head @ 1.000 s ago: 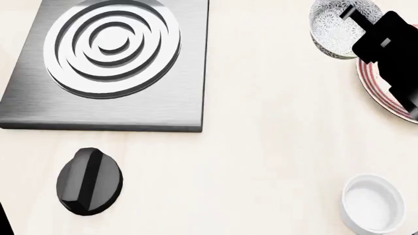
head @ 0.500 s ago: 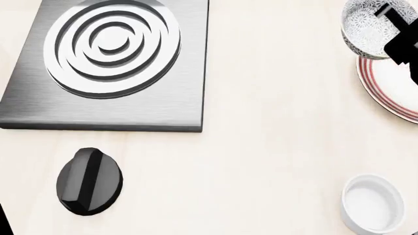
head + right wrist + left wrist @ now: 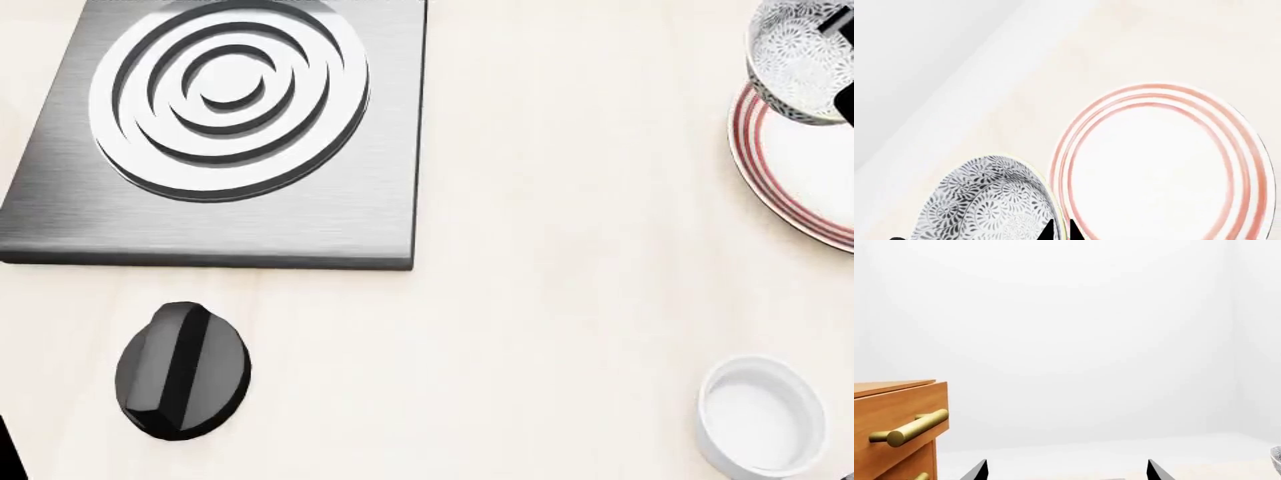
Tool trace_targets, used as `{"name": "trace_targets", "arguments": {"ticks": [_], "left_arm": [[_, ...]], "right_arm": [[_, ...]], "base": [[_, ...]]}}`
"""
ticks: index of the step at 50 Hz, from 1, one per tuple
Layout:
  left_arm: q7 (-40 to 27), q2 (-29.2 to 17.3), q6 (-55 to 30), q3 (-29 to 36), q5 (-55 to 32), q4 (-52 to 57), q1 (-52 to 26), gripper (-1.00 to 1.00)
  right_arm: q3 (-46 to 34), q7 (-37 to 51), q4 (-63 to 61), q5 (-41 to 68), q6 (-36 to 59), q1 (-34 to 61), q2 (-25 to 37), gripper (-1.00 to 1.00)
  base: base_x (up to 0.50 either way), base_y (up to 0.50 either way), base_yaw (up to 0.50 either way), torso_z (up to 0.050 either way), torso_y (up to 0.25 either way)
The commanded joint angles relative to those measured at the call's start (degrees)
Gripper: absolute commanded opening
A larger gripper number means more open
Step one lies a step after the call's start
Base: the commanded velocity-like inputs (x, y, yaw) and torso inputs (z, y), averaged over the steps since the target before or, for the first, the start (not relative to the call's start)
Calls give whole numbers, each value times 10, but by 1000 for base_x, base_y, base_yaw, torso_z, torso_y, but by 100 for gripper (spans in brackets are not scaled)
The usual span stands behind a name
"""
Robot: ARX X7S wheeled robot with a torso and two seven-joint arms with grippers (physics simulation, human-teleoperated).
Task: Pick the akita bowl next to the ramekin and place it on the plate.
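The akita bowl [image 3: 798, 55], white with a dense grey floral pattern, hangs at the head view's top right, overlapping the far rim of the red-ringed plate [image 3: 801, 170]. In the right wrist view the bowl [image 3: 984, 200] sits beside the plate [image 3: 1157, 165], and my right gripper [image 3: 1061, 231] is shut on the bowl's rim, one fingertip inside and one outside. Near the front right stands the plain white ramekin [image 3: 761, 415]. My left gripper [image 3: 1067, 472] is open, with nothing between its fingertips [image 3: 977, 471], and points away from the counter.
A steel burner plate with concentric rings [image 3: 227, 130] fills the back left, and a black knob [image 3: 183, 370] lies in front of it. The left wrist view shows a wooden drawer cabinet with brass handles [image 3: 894, 425] and a white wall.
My right gripper has carried the akita bowl rightward, from left of the plate to over the plate's far rim. Most of the arm has left the head view.
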Motion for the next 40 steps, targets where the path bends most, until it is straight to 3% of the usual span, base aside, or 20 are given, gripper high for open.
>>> {"name": "trace_targets", "arguments": {"ticks": [1, 40], "left_arm": [[0, 0, -2, -2, 0, 0, 3, 100], [9, -3, -3, -15, -9, -1, 4, 100]], "right_arm": [[11, -3, 5, -8, -5, 6, 6, -100], [0, -35, 88, -53, -37, 25, -24, -100]], "base": [[0, 0, 0, 0, 0], [0, 0, 0, 0, 1]]}}
